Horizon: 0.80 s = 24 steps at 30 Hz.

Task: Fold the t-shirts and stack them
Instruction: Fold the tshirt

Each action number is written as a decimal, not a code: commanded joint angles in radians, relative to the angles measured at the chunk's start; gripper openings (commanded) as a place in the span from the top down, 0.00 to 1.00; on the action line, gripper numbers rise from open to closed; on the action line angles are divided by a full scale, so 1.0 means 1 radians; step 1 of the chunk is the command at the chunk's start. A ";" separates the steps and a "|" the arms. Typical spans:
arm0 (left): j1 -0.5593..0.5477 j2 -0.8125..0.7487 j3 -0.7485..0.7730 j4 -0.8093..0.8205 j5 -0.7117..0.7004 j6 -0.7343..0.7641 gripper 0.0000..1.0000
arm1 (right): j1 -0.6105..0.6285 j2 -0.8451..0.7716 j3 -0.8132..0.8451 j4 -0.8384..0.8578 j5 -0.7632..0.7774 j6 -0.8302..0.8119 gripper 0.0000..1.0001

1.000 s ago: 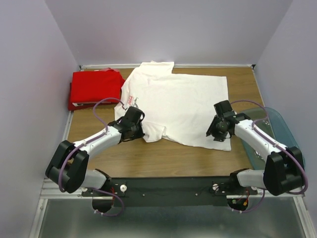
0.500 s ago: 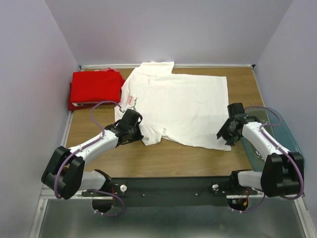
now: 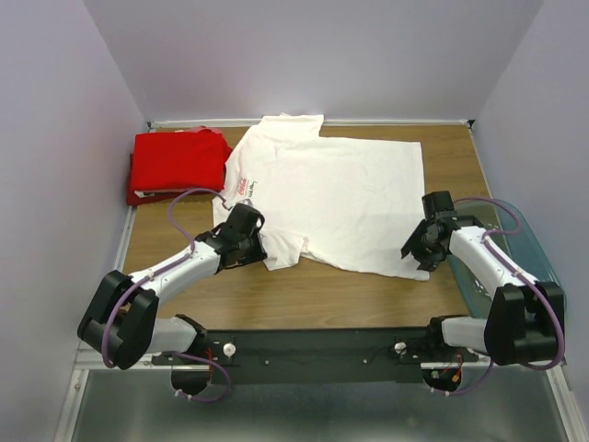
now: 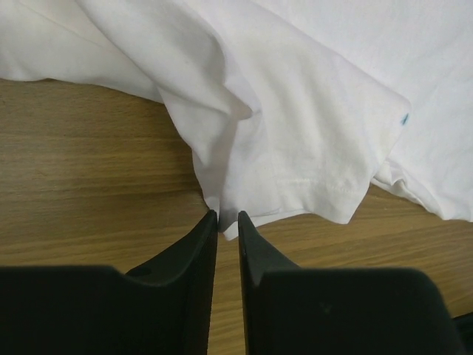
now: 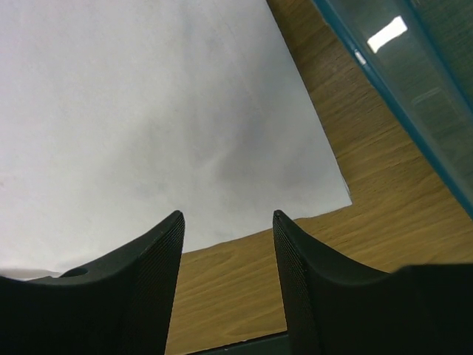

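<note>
Top external view: the white t-shirt (image 3: 331,198) lies spread flat across the middle of the table (image 3: 304,295), collar toward the far left corner, its small red chest logo (image 3: 241,187) on the left side. The red t-shirt (image 3: 177,161) sits folded at the far left of the table, just beside the white one's shoulder.

Left wrist view: a bunched sleeve (image 4: 310,148) of the white t-shirt lies rumpled on the wood, and the lowest point of its folded edge reaches right to the tips of the left fingers (image 4: 196,251). Those fingers stand only narrowly apart, with a thin strip of bare table showing between them and no cloth pinched in the gap.

Right wrist view: the near right corner of the white t-shirt's hem lies flat on the wood just ahead of the right fingers (image 5: 159,251). These are spread wide and hold nothing, with the hem edge running across the gap between their tips.

A translucent blue-tinted tub (image 3: 520,239) stands at the right edge of the table, beside the right arm and apart from the shirt.
</note>
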 commanded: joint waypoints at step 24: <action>0.196 -0.234 0.016 -0.069 0.016 0.041 1.00 | -0.112 -0.054 -0.038 -0.088 0.070 0.123 0.35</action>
